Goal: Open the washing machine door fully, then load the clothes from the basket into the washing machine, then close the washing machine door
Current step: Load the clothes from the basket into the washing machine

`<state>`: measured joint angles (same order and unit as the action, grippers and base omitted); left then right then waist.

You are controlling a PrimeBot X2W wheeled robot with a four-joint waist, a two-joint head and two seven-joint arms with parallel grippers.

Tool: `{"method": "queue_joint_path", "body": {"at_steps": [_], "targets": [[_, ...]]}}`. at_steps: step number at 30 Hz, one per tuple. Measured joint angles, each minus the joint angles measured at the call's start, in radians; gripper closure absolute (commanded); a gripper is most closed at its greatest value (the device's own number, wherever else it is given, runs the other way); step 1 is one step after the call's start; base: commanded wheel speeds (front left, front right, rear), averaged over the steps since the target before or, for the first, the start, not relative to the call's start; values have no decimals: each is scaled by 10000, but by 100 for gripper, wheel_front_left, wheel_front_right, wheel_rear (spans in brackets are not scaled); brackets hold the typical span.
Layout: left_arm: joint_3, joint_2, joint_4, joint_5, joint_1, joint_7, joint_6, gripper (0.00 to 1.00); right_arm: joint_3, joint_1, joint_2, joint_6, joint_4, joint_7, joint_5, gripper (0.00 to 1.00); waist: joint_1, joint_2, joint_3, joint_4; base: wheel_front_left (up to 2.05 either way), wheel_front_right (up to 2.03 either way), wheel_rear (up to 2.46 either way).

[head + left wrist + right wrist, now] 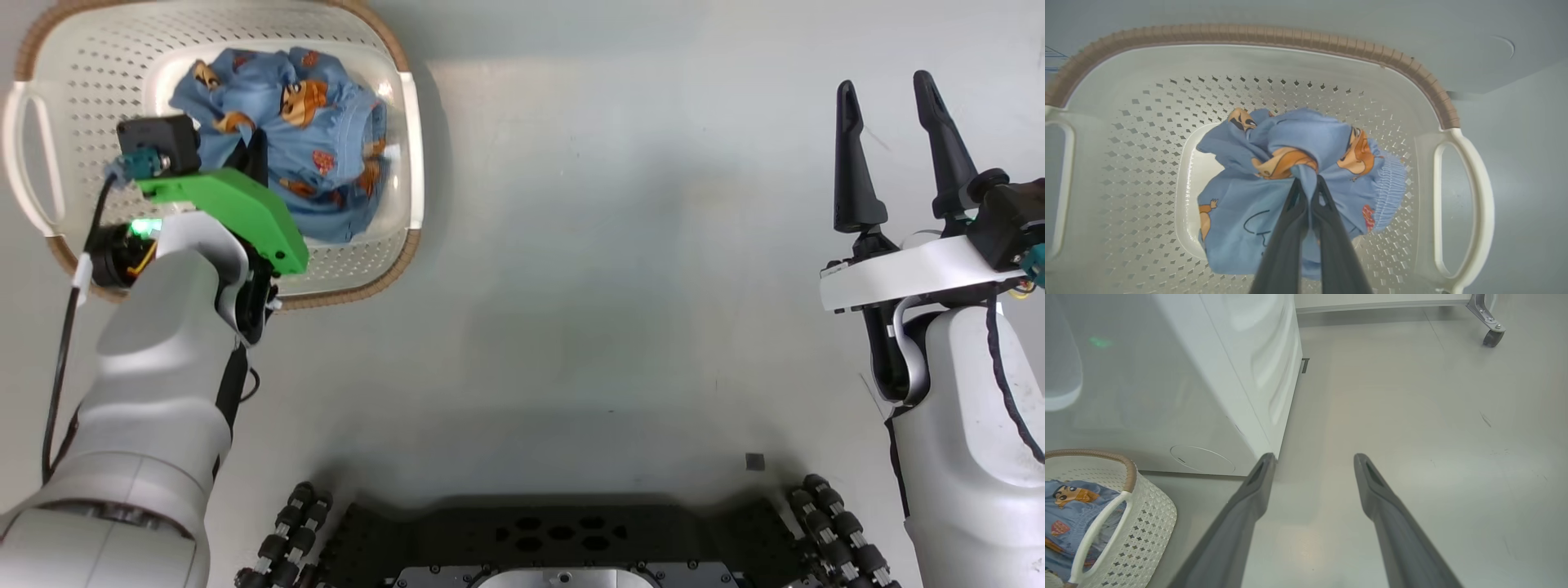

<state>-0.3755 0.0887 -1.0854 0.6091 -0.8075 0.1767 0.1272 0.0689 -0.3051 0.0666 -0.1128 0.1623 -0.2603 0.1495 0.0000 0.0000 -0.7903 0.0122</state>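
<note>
The light blue clothes [318, 147] with cartoon faces lie bunched in the cream perforated basket [98, 49] at the upper left of the head view. My left gripper [1306, 179] reaches down into the basket, its fingers pinched shut on a fold of the clothes [1290, 139]; the elastic waistband [1390, 183] bulges to the right. My right gripper [894, 102] hovers open over bare floor at the right, holding nothing. The white washing machine [1216, 375] stands behind the basket [1151, 514] in the right wrist view, its round service flap [1202, 459] low on the front. Its door is partly in view at the upper left edge.
The grey floor [620, 245] spreads between the basket and my right arm. My dark wheeled base [563, 539] sits at the bottom of the head view. A caster wheel [1493, 337] of a frame stands at the far right beyond the machine.
</note>
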Motion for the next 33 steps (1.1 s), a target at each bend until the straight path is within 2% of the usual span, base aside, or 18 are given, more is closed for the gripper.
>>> {"method": "queue_joint_path", "body": {"at_steps": [17, 29, 33], "targets": [[-205, 27, 541, 617, 1392, 579, 0, 100, 54, 268, -2, -36, 673, 0, 207, 0, 0, 0, 1825, 304, 0, 0, 0], [-265, 489, 1319, 617, 2226, 723, 0, 100, 207, 549, -8, -92, 1095, 0, 286, 0, 0, 0, 3053, 444, 0, 0, 0], [81, 673, 2017, 610, 2402, 723, 0, 100, 290, 754, -8, -92, 1256, 0, 309, 0, 0, 0, 3455, 470, 0, 0, 0]]}}
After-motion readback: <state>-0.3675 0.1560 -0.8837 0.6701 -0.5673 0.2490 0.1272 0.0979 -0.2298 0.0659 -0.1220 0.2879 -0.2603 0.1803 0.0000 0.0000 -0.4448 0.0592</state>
